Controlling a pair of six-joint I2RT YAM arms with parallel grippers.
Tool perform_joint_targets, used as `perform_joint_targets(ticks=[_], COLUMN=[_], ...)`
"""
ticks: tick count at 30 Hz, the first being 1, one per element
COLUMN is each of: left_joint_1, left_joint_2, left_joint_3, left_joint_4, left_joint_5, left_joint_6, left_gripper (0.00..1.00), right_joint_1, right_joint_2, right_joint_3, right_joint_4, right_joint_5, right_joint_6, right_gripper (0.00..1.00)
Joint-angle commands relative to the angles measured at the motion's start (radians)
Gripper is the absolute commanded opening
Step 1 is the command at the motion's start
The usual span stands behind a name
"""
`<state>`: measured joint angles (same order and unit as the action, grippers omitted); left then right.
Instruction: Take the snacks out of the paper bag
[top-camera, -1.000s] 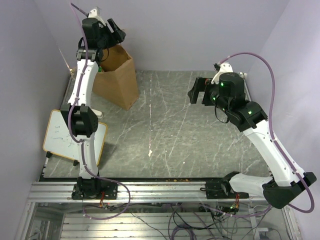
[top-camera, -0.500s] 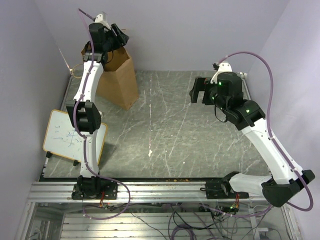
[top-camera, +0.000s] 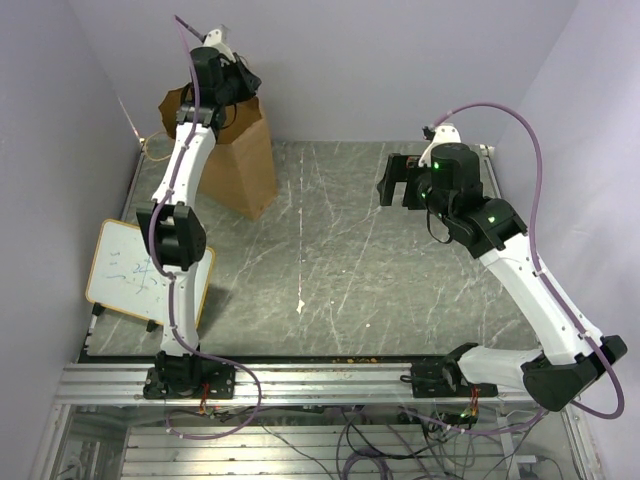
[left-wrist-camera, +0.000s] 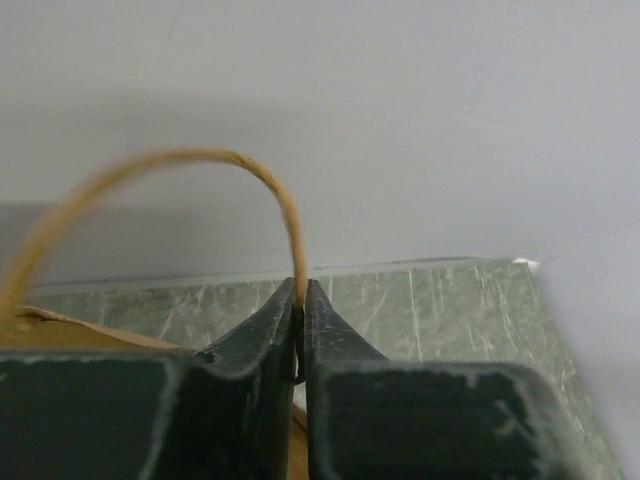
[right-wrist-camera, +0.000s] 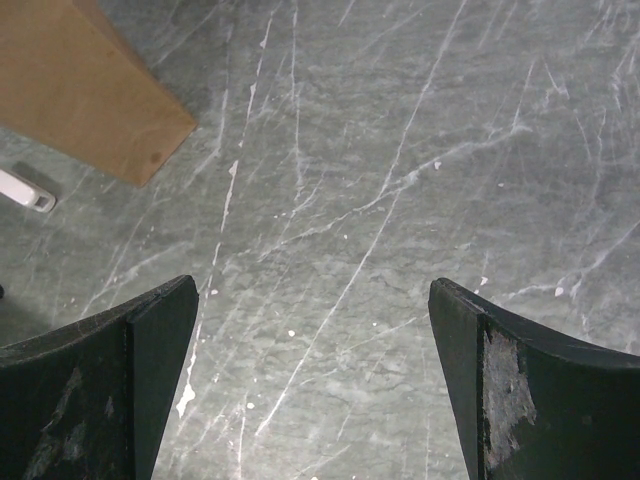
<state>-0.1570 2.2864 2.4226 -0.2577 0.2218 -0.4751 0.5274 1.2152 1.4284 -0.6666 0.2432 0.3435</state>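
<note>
The brown paper bag (top-camera: 240, 160) stands upright at the table's far left corner; its lower corner shows in the right wrist view (right-wrist-camera: 90, 90). My left gripper (top-camera: 238, 82) is over the bag's top, shut on the bag's thin string handle (left-wrist-camera: 255, 175), which arches up from between the fingers (left-wrist-camera: 255, 345). My right gripper (top-camera: 395, 182) hangs open above the table's right half, with only bare table between its fingers (right-wrist-camera: 150, 330). No snacks show; the bag's inside is hidden.
A small whiteboard (top-camera: 130, 270) with writing lies at the left near edge. A second string handle (top-camera: 152, 148) hangs off the bag's left side. The grey marbled table (top-camera: 340, 260) is walled in by purple panels behind and at both sides.
The left arm has moved a little to the right and down over the bag and its gripper has closed on the string handle. The bag stands much as it did before. The right arm has barely moved.
</note>
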Motion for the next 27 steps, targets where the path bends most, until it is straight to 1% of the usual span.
perform_joint_targets(ticks=[1,4,7,12,15,18,23,27], left_joint_1=[-0.015,-0.030,-0.063,-0.123,-0.159,-0.215,-0.337,-0.447], left_joint_2=[-0.135,-0.223,-0.319,-0.480,-0.564,-0.641,-0.742,-0.807], left_joint_3=[-0.095,-0.220,-0.355,-0.524,-0.620,-0.718,-0.815,-0.883], left_joint_4=[0.056,0.073,0.089,0.061,0.058,0.062,0.025,0.018], left_joint_5=[0.054,0.079,0.100,0.129,0.135,0.143,0.118,0.086], left_joint_6=[-0.047,-0.090,-0.112,-0.126,-0.164,-0.205,-0.240,-0.278], left_gripper=[0.11,0.07,0.07,0.07,0.07,0.07,0.07,0.07], right_joint_1=[-0.006,-0.006,-0.006,-0.006,-0.006,-0.006,-0.006,-0.006], right_joint_2=[-0.016,-0.016,-0.017,-0.019,-0.019,-0.017,-0.028,-0.071], right_joint_3=[0.005,0.016,0.022,0.024,0.023,0.021,0.009,-0.024], right_joint_4=[-0.004,-0.019,-0.033,-0.059,-0.077,-0.094,-0.132,-0.164], right_joint_5=[0.010,0.006,0.001,-0.013,-0.011,-0.022,-0.041,-0.049], right_joint_6=[0.020,0.031,0.048,0.077,0.095,0.123,0.190,0.261], right_gripper=[1.00,1.00,1.00,1.00,1.00,1.00,1.00,1.00])
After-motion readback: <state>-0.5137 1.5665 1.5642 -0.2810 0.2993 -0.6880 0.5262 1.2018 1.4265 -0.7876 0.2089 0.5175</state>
